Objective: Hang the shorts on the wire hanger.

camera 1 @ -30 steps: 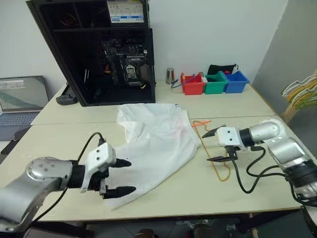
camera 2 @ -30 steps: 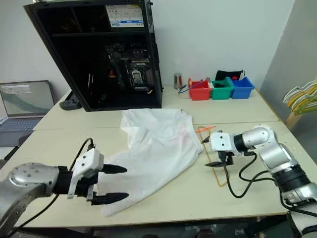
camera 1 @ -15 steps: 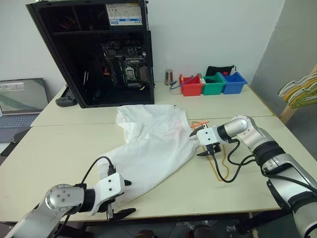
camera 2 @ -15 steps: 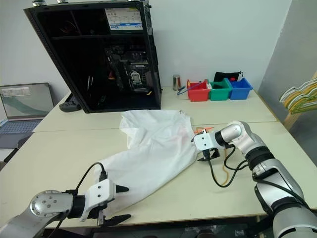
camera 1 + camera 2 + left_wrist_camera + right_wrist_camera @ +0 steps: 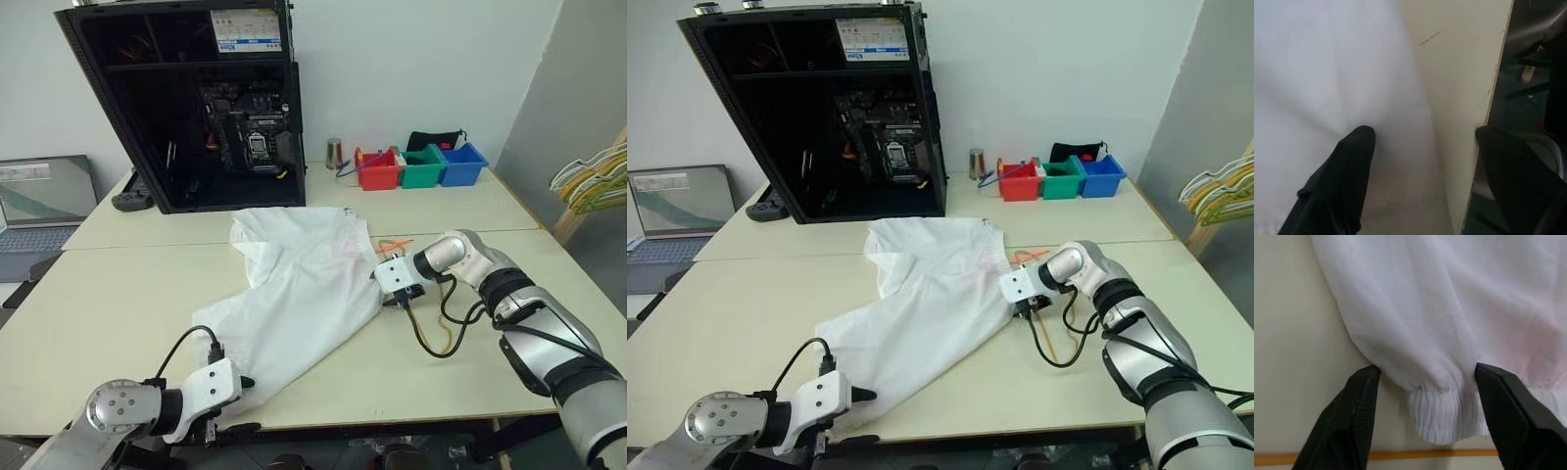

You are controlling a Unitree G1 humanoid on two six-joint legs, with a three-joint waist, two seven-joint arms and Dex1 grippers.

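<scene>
The white shorts (image 5: 304, 284) lie spread and crumpled across the middle of the table. Along their right side lies the thin orange wire hanger (image 5: 438, 336), flat on the table; its wire also runs below the cloth (image 5: 1400, 456) in the right wrist view. My right gripper (image 5: 1425, 377) is open at the shorts' right edge, its fingers (image 5: 1347, 421) standing either side of a gathered elastic band (image 5: 1444, 416). My left gripper (image 5: 1425, 147) is open at the shorts' near left corner, with one finger (image 5: 1347, 171) on the cloth and the other past the table's front edge.
A black open computer case (image 5: 196, 98) stands at the back, a laptop (image 5: 39, 196) to its left. Red, green and blue bins (image 5: 421, 166) and a metal can (image 5: 335, 152) sit at the back right. More hangers (image 5: 593, 181) hang beyond the table's right side.
My left gripper sank and drew back to the table's front edge at the shorts' corner. My right gripper moved left from beside the hanger to the shorts' right edge.
</scene>
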